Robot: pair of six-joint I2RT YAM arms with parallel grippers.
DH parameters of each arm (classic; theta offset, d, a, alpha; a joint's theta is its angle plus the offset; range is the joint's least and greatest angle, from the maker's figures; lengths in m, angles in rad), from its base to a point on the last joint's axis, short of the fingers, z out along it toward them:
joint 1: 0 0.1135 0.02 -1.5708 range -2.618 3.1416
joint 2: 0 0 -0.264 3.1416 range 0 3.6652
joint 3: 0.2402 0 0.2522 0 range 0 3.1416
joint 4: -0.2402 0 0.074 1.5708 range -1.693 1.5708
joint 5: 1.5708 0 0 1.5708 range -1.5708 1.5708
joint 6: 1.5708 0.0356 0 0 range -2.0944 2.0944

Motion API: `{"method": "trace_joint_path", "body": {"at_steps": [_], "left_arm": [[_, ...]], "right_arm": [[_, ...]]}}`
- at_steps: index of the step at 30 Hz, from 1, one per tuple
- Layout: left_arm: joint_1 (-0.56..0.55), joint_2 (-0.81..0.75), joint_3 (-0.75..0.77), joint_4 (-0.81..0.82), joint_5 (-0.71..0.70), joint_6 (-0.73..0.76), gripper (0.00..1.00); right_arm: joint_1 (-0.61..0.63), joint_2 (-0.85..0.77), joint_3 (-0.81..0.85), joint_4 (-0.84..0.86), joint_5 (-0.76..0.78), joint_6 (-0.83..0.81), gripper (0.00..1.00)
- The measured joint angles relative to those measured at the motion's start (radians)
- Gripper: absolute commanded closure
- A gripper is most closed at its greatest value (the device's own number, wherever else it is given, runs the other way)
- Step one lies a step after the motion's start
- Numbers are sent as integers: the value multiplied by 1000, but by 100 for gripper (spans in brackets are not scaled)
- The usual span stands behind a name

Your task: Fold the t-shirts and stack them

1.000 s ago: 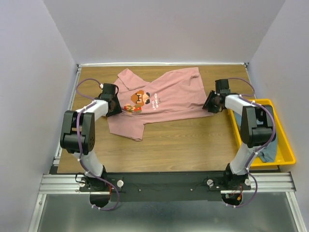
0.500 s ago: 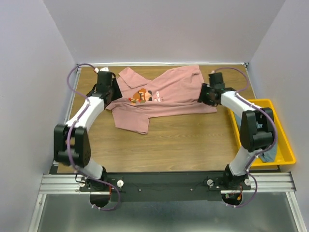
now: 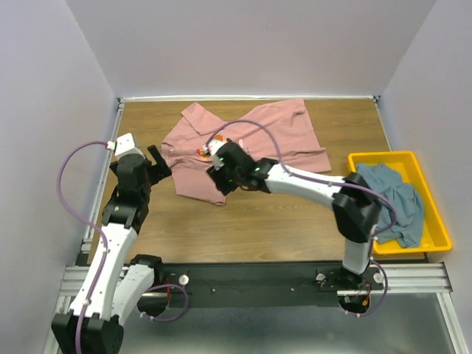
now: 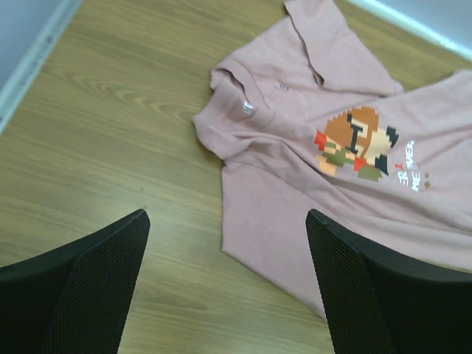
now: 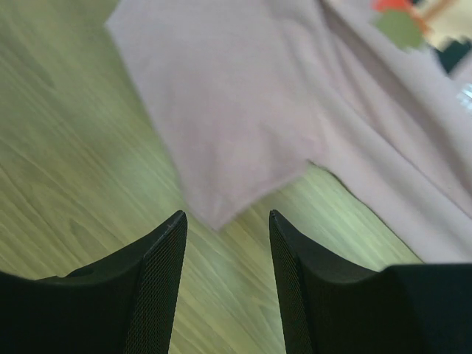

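Now pink shirt [image 3: 258,144] lies released, rumpled by the far edge of the desk [image 3: 295,214]; left hand [image 3: 157,162] pulled back, jaws spread wide; right hand [image 3: 220,177] swung over its near corner, jaws apart, empty; fold not started.

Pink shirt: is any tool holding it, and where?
Nothing is held. The left tool and right tool are both open; the shirt lies loose on the table.
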Motion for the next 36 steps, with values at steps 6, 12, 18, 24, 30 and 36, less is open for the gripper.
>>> {"method": "trace_joint_path", "body": {"at_steps": [6,12,18,24,30,36], "left_arm": [[0,-135,-16,2,-76,1,3],[0,-145,-58,10,-107,-8,3],[0,-136,-85,12,-126,-23,4],[0,-136,-85,25,-136,-26,5],[0,-136,-85,32,-137,-27,5],[0,-136,-87,34,-137,-28,6]], "right_arm": [[127,225,171,2,4,-66,45],[152,355,282,0,13,-100,48],[150,402,322,-2,13,-117,51],[151,409,322,-3,13,-124,69],[151,432,325,-2,29,-132,99],[150,425,340,-12,44,-140,99]]}}
